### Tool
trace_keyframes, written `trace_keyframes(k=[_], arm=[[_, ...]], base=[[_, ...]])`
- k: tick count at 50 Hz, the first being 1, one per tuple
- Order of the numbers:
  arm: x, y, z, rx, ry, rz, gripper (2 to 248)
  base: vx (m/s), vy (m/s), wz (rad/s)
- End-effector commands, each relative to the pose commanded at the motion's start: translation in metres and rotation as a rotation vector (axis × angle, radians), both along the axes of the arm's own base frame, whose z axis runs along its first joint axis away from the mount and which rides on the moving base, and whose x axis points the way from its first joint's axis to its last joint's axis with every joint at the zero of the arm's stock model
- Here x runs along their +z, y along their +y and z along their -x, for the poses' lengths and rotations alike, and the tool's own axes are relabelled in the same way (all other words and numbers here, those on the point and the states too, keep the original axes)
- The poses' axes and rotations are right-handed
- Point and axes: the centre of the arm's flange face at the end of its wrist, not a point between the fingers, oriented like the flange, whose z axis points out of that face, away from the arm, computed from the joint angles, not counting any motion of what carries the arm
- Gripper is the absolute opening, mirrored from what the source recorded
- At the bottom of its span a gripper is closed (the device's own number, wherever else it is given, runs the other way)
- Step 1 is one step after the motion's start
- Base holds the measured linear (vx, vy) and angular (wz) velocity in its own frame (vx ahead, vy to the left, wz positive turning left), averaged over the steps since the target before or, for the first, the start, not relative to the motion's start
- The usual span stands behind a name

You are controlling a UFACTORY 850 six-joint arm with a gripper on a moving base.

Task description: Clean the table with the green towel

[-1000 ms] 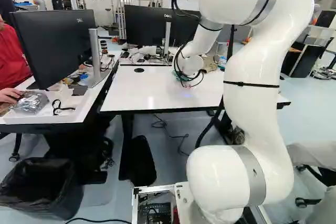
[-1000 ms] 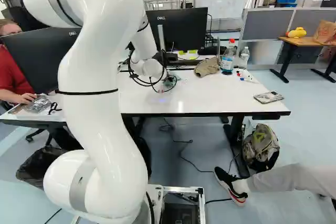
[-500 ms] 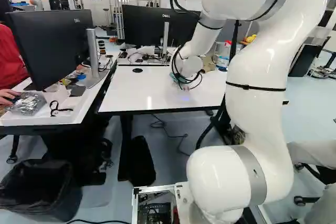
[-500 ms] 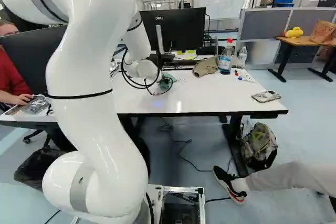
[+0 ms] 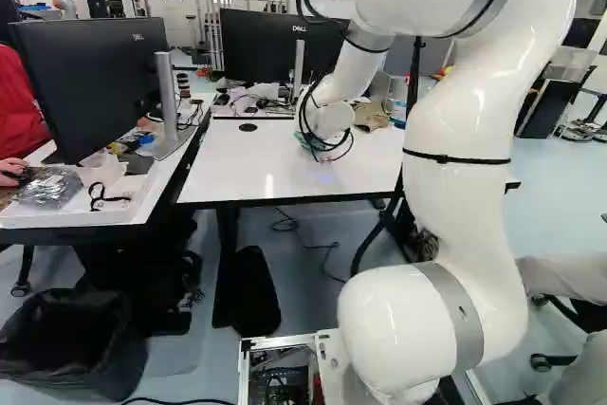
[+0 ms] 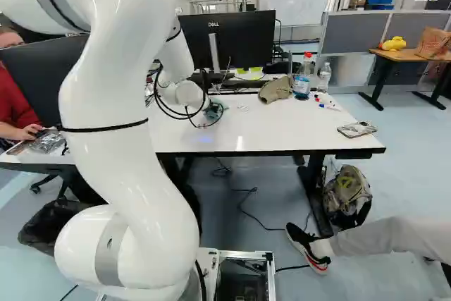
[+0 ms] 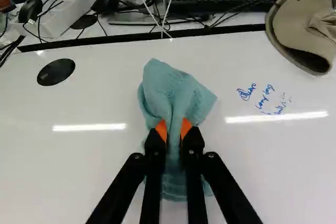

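Towel of soft green cloth [image 7: 176, 85] sits pinched between the orange pads [image 7: 160, 129] of the black two-fingered gripper [image 7: 174, 130], which is closed down to a narrow bunch of fabric. It is over the white, glossy tabletop [image 7: 94, 171], apparently resting on it, with one part fanned out ahead of the fingertips and another trailing beneath them.

The step in hand looks to be wiping. The blue handwritten marks [image 7: 264, 98], on the side towards the tan curved-brim cap [image 7: 302, 27], are the likely target, and they remain to be rubbed off. A good stroke would hold the grip firm, press the fabric lightly and evenly, and sweep sideways across the ink in overlapping passes. Too much height would leave the folds skimming; too much force could drag the hard tips on the surface. The strokes should stop short of the cap, whose limp crown and brim could catch the cloth.

The towel has a fine, nubbly weave; it rises in a puffy fold ahead of the pads and gathers into creases between them. It should drag and bunch softly, while the slick top, mirroring the lamps in bright strips, should offer little resistance. A flat black oval disc [image 7: 56, 72] lies on the opposite side.
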Motion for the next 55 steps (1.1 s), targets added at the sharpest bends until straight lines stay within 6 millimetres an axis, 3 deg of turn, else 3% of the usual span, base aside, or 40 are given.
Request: trace_keyframes(k=[18,38,55], arm=[[-0.003,0.002,-0.032,0.000,-0.020,-0.001,48],[-0.007,-0.015,-0.068,-0.029,-0.044,-0.002,48],[-0.008,-0.040,-0.074,-0.071,-0.048,-0.001,48]], base=[[0.000,0.000,0.000],[0.000,0.000,0.000],[0.000,0.000,0.000]])
